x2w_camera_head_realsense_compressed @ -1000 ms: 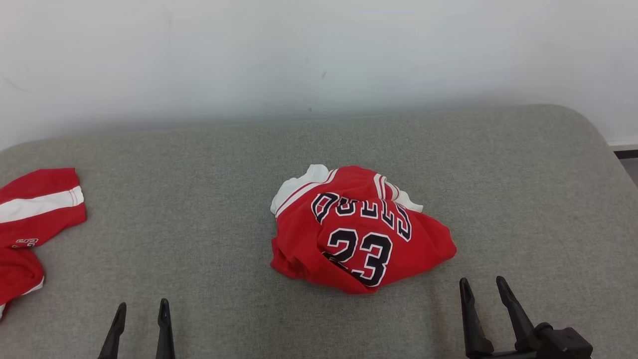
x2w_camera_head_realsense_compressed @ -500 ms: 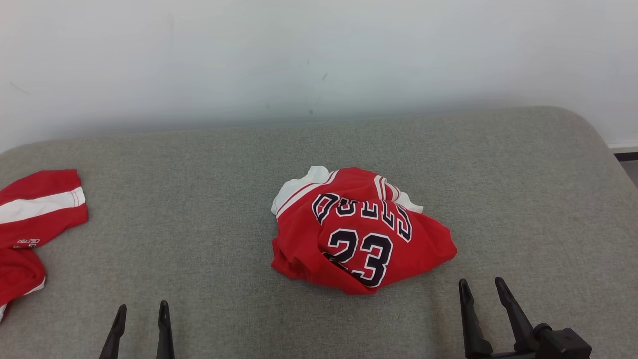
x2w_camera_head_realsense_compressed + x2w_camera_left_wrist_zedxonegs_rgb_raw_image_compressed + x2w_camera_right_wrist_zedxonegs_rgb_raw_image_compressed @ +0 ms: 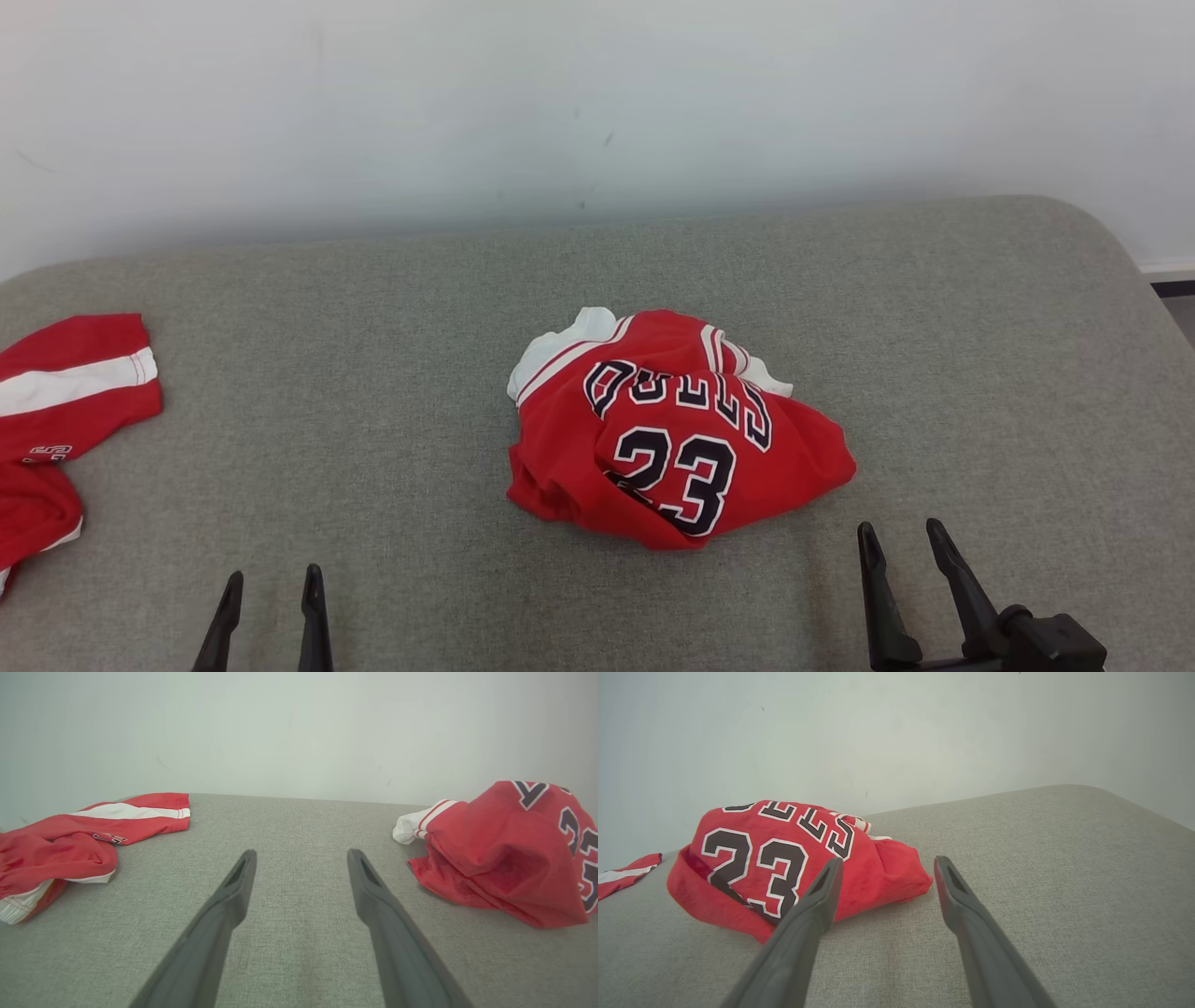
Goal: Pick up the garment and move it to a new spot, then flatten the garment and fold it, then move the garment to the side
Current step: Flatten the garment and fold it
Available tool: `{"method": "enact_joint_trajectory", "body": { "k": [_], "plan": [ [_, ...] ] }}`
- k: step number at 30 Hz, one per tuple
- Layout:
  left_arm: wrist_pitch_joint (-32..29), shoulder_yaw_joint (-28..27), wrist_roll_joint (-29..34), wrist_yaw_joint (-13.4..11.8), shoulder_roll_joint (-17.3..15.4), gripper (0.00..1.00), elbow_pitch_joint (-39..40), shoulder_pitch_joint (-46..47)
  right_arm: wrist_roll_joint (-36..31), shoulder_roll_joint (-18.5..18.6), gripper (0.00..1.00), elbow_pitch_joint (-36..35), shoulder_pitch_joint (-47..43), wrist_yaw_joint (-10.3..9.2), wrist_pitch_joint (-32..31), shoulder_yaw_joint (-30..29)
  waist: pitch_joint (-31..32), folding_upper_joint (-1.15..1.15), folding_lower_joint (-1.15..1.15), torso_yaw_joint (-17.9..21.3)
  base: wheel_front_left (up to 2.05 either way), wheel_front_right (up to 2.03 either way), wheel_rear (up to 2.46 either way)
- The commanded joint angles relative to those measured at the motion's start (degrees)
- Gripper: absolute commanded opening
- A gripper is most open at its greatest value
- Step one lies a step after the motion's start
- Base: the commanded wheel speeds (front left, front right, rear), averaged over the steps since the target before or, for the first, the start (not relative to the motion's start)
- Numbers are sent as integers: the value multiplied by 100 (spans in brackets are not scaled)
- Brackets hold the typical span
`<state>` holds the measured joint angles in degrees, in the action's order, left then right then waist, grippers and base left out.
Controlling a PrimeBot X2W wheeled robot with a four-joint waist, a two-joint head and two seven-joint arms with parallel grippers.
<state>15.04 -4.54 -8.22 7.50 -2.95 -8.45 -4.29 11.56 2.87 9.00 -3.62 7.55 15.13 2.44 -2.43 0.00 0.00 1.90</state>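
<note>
The garment (image 3: 667,429) is a crumpled red jersey with white trim and a black "23", bunched in a heap at the middle of the grey padded table (image 3: 373,373). It also appears at the right of the left wrist view (image 3: 504,854) and at the left of the right wrist view (image 3: 784,858). My left gripper (image 3: 273,577) stands open near the front edge, well to the left of the jersey, nothing between its fingers (image 3: 301,854). My right gripper (image 3: 899,534) is open just off the jersey's near right corner, empty (image 3: 886,861).
A second red garment with a white stripe (image 3: 65,411) lies at the table's left edge, also on the left in the left wrist view (image 3: 79,840). A pale wall (image 3: 597,103) stands behind the table. The table's right corner is rounded (image 3: 1092,233).
The left gripper has barely moved. The jersey and the right gripper have not visibly moved.
</note>
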Motion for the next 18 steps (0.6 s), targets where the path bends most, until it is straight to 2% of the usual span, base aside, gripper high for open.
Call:
{"method": "enact_joint_trajectory", "body": {
  "k": [1, 10, 18],
  "plan": [
    [16, 4, -36, -5, 12, 100, -12, 82, 31, 2, 100, 8, -12, -12, 8, 5, -8, 0, 0, 1, 0, 0, 0],
    [16, 359, -67, -5, 7, 100, -156, 528, 63, 2, 100, -1, 97, -12, 8, 10, -133, 0, 0, 37, 0, 0, 0],
    [16, 918, -253, -6, -228, 100, -607, 1752, 157, 2, 100, 6, 305, -12, 8, 92, -481, 0, 0, 251, 0, 0, 0]
  ]
}}
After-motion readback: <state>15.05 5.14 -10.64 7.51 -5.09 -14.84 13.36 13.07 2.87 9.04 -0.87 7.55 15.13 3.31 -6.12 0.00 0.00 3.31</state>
